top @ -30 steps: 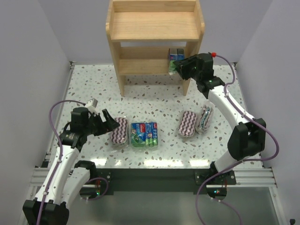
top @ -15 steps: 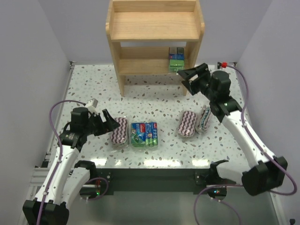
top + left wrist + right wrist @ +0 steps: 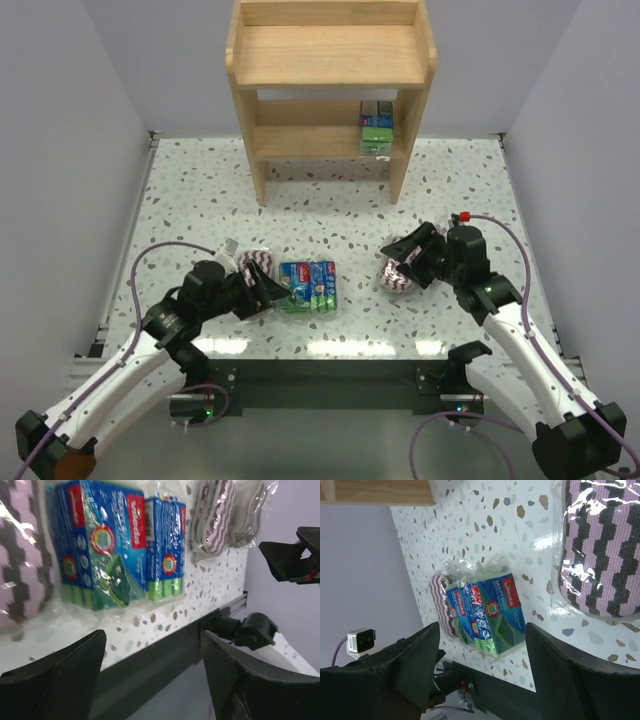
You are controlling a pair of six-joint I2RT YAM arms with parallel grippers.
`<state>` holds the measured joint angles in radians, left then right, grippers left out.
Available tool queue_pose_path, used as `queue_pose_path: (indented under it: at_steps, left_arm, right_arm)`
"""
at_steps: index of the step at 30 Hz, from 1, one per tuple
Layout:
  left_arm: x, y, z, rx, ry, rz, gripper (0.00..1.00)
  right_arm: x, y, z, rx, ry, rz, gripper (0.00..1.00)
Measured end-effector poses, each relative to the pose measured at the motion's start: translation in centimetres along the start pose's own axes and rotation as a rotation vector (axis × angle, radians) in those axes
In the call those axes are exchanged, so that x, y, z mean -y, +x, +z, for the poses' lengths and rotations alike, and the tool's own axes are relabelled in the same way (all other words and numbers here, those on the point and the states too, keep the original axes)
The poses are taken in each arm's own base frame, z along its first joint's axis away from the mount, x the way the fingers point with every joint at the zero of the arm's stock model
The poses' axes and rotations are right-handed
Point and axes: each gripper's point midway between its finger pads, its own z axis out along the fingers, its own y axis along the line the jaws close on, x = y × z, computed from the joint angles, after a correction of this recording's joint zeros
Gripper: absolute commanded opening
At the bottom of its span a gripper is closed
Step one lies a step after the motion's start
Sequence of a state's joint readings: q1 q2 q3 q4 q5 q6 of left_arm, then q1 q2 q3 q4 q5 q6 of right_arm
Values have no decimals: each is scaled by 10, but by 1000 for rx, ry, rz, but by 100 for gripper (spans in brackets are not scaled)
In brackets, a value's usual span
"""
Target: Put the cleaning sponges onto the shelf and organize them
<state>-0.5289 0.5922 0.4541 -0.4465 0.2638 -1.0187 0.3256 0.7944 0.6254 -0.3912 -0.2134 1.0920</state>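
The shelf (image 3: 330,55) is pale natural wood with solid side panels, two flat boards and a raised back lip. It stands at the far side of the speckled, glossy table (image 3: 200,190). On the shelf's lower board, close against the right side panel, stands one rectangular green-and-blue sponge pack (image 3: 376,128) in shiny film. Well in front of the shelf, about level with its middle, two more packs (image 3: 307,287) lie side by side and touching, their crinkled wrap catching the light. In line with the shelf's left leg lies the left pad (image 3: 257,264), an oval with a purple-and-white zigzag weave under clear plastic. In line with the shelf's right leg lies the right pad (image 3: 393,280), of the same kind. A third pad (image 3: 250,502) sits just beyond it on the side away from the packs, with loose film flaring at its end. The left gripper (image 3: 151,635) hangs low at the near edge of the left pad, on the side away from the shelf. Its matt black fingers (image 3: 60,675) are spread wide with nothing between them. The right gripper (image 3: 482,627) hangs over the right pad, its broad dark fingers (image 3: 585,680) likewise wide apart and empty.
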Motion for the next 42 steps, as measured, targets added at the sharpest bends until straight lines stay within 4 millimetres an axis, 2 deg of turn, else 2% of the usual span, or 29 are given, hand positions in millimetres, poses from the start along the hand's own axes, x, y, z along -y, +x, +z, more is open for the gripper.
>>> queue_pose_path:
  at_steps: [2, 6, 9, 12, 15, 20, 26, 30, 32, 33, 36, 42]
  left_arm:
    - [6, 14, 1, -7, 6, -86, 79]
    - [13, 26, 11, 12, -34, -240, 78]
    - [2, 39, 30, 2, -155, -308, 77]
    - [-13, 50, 50, 2, -287, -362, 71]
    - [-19, 51, 61, 39, -345, -408, 64]
    - [-12, 38, 63, 127, -325, -473, 52]
    - [-16, 34, 68, 169, -327, -530, 47]
    - [-33, 39, 70, 177, -351, -554, 44]
    - [-36, 40, 71, 183, -344, -566, 38]
    - [-35, 39, 72, 186, -334, -575, 26]
    - [-32, 38, 76, 191, -296, -591, 0]
    - [-28, 34, 74, 200, -274, -539, 0]
  right_arm:
    - [1, 2, -2, -6, 0, -5, 73]
    - [1, 3, -3, -8, -4, -18, 73]
    - [1, 3, -3, -10, -4, -24, 73]
    - [1, 3, -3, -11, -3, -28, 73]
    - [3, 4, -4, -11, 1, -35, 73]
    - [7, 6, -6, -17, 15, -47, 73]
    - [11, 7, -3, -27, 31, -46, 72]
    - [13, 8, -2, -30, 37, -44, 72]
    - [13, 8, -2, -30, 36, -44, 72]
    - [13, 8, -2, -30, 37, -44, 72]
    - [13, 8, -2, -30, 37, -43, 72]
    - [12, 8, -5, -26, 30, -41, 72]
